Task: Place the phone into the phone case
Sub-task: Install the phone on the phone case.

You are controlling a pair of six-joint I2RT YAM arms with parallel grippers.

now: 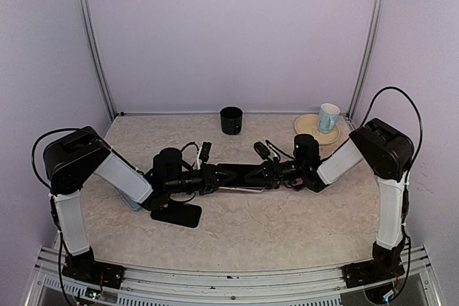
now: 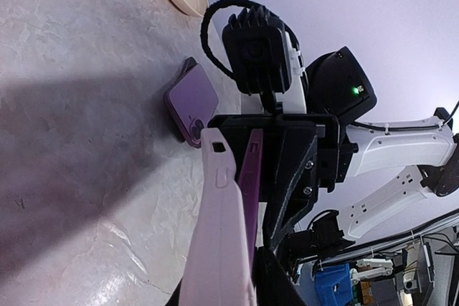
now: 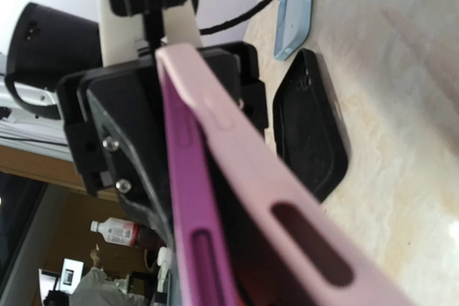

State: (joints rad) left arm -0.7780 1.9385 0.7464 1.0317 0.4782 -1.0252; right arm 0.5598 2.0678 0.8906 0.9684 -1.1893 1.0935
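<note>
The table [image 1: 287, 234] is closed in by a back wall and two side walls, with only the near edge, where the arms stand, left open. Free surface lies in front of the arms' meeting point and behind it. A black cup [image 1: 231, 120] stands at the back centre, and a plate [image 1: 307, 121] with a mug [image 1: 328, 116] on it sits in the back right corner. A black case [image 1: 176, 214] lies flat just in front of the left arm, with a light blue case [image 3: 297, 12] beside it. A purple piece [image 2: 192, 102], case or phone cannot be told, lies flat close under the right arm. The phone [image 2: 251, 170] is purple and is held off the tabletop at the middle of the table. It is roughly flat, screen up, with its long axis running left to right between the two arms. It lies face to face against the pink case [image 2: 219, 234], and its side shows along the case's rim. The left gripper [image 1: 224, 177] has its jaws narrow, pinching one end of phone and case together, a finger on each side. The right gripper [image 1: 262, 175] meets the opposite end with narrow jaws. One finger lies along the phone and the other is hidden, so whether it grips cannot be told.
</note>
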